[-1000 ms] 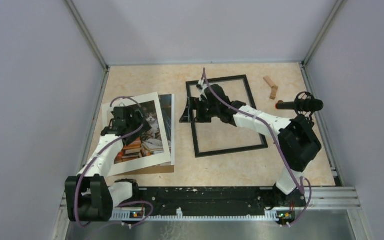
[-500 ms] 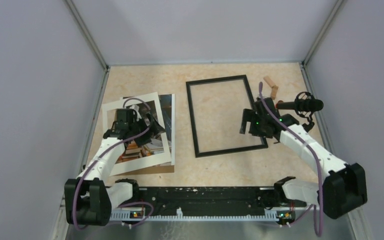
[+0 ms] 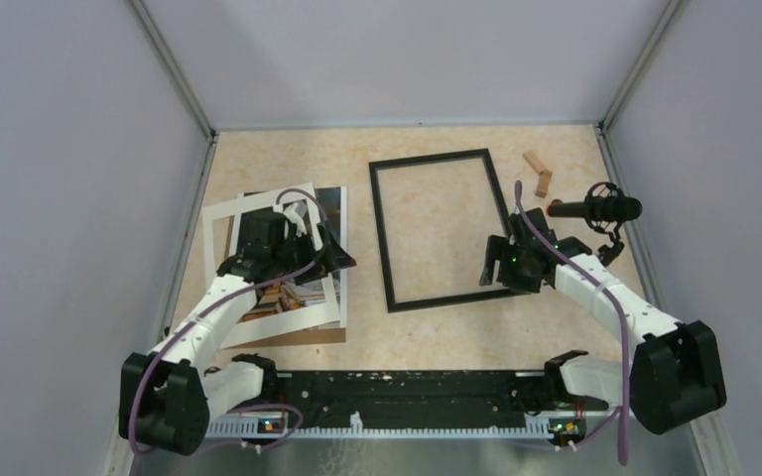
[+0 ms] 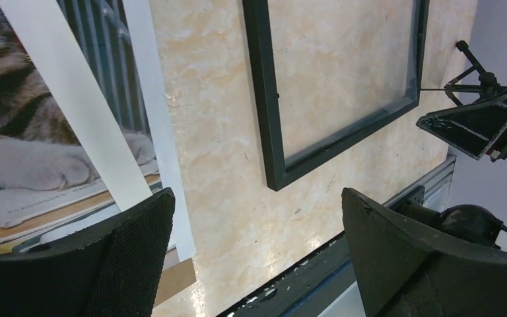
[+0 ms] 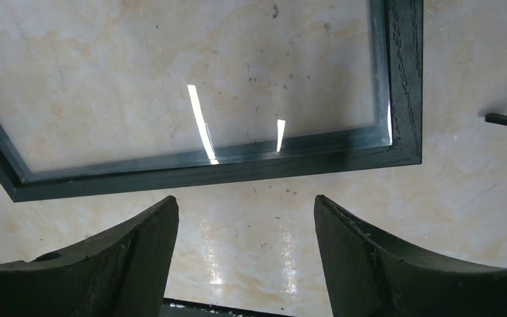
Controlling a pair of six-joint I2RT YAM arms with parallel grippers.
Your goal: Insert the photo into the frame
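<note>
While hovering over the right edge of the photo (image 3: 332, 210), holds nothing in the left gripper (image 3: 329, 248): released, jaws at their widest, only paper and tabletop beneath. Finds the photo at the left of the marbled table (image 3: 288, 149), flat and face up, with cat paws and stacked books in the print. Finds a white mat (image 3: 248, 201) on top of it, skewed, one strip slanting across the picture. Under both, a brown backing board (image 3: 298, 337), visible as a strip at the near edge and at the left through the mat's opening. Finds the frame (image 3: 427, 156) just right of the photo, apart from it, flat on the table, black and thin-edged, glass in place with the tabletop visible through it. Holds nothing in the right gripper (image 3: 491, 266) either: released, jaws apart, poised over the frame's near right corner. Beyond the frame's far right corner, small wooden blocks (image 3: 544, 181); near them, toward the near side, a black microphone (image 3: 595, 208).
</note>
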